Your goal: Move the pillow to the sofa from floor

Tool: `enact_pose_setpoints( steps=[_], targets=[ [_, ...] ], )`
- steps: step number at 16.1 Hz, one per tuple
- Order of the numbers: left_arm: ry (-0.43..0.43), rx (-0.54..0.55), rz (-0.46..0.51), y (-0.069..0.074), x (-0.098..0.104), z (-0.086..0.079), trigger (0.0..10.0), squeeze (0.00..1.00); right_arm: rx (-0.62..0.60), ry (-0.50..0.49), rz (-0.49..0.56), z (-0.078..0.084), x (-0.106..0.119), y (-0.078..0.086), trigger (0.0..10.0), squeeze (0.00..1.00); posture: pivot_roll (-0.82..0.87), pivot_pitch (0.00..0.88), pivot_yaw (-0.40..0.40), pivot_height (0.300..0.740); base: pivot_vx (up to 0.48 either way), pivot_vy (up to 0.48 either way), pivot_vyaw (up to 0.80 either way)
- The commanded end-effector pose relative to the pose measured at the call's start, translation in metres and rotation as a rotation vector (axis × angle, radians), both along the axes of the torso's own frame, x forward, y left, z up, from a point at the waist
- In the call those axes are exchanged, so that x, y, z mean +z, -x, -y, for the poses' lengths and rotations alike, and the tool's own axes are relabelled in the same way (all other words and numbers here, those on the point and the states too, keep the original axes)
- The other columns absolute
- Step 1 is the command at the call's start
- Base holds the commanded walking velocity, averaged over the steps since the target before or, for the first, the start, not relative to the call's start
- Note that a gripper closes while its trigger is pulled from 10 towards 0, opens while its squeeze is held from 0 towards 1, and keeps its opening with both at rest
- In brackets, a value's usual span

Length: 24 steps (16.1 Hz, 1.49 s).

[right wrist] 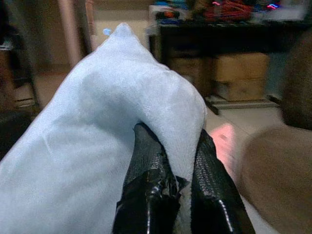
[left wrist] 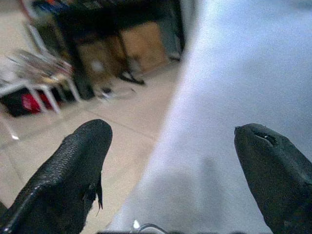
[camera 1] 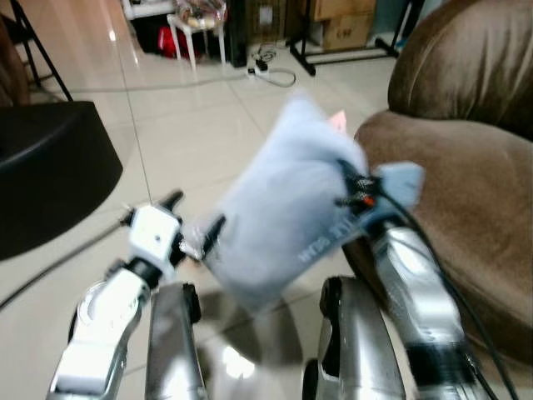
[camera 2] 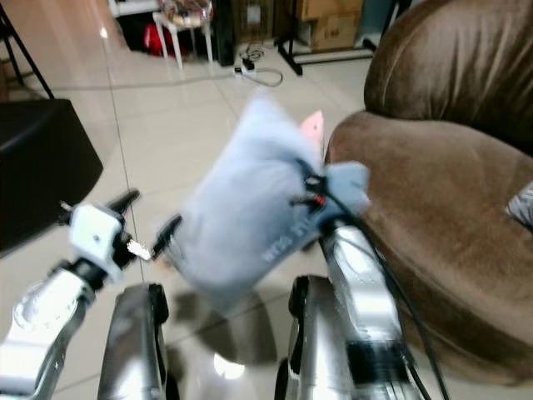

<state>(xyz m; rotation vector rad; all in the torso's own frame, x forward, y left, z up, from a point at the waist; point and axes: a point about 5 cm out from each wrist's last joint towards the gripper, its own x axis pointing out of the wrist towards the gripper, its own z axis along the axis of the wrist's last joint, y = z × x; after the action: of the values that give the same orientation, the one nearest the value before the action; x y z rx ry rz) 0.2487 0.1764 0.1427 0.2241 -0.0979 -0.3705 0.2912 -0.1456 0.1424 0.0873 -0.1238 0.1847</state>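
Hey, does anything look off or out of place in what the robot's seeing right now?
Only the soft pale blue pillow, which hangs tilted in mid-air over the tiled floor, pinched by the right gripper at one bunched edge, beside the brown sofa. The left gripper is open beside it.

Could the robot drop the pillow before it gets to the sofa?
It might. The right gripper pinches just a fold of the pillow, so the pillow could slip out. The left gripper is open beside it, not holding. The pillow hangs over the floor, short of the sofa, so it would land there.
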Motion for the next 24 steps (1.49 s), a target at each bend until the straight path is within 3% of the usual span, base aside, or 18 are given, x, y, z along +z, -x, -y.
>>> enact_pose_setpoints(
  steps=[1,3,5,8,11,19,24],
  targets=[
    [0.022,0.047,0.038,-0.002,0.013,-0.001,10.0,0.23,-0.053,-0.050,0.034,0.005,0.018,0.016,10.0,0.00,-0.05,0.000,0.002,0.411,0.000,0.000,0.00],
    [0.048,0.062,0.045,-0.003,0.017,0.002,10.0,0.22,-0.055,-0.077,0.011,0.007,0.022,0.025,10.0,0.00,-0.06,0.000,0.006,0.411,0.000,0.000,0.00],
    [0.065,0.075,0.008,-0.004,0.011,0.009,10.0,0.21,-0.135,-0.108,-0.027,0.010,0.018,0.030,10.0,0.00,-0.07,0.000,0.013,0.426,0.000,0.000,0.00],
    [0.058,0.106,-0.036,-0.007,0.005,0.012,10.0,0.22,-0.152,-0.093,-0.075,0.007,0.014,0.037,10.0,0.00,-0.08,0.000,0.004,0.456,0.000,0.000,0.00],
    [0.037,0.154,-0.006,-0.011,0.007,0.011,10.0,0.15,-0.142,-0.085,-0.126,0.007,0.006,0.038,10.0,0.00,-0.06,0.000,-0.015,0.491,0.000,0.000,0.00],
    [0.027,0.168,0.008,-0.021,0.008,0.010,10.0,0.16,-0.162,-0.048,-0.119,0.009,0.008,0.030,10.0,0.00,-0.07,0.000,-0.009,0.566,0.000,0.000,0.00],
    [0.028,0.154,0.014,-0.027,0.008,0.014,10.0,0.16,-0.225,-0.039,-0.054,0.024,0.026,0.027,10.0,0.00,-0.08,0.000,-0.003,0.616,0.000,0.000,0.00]
  ],
)
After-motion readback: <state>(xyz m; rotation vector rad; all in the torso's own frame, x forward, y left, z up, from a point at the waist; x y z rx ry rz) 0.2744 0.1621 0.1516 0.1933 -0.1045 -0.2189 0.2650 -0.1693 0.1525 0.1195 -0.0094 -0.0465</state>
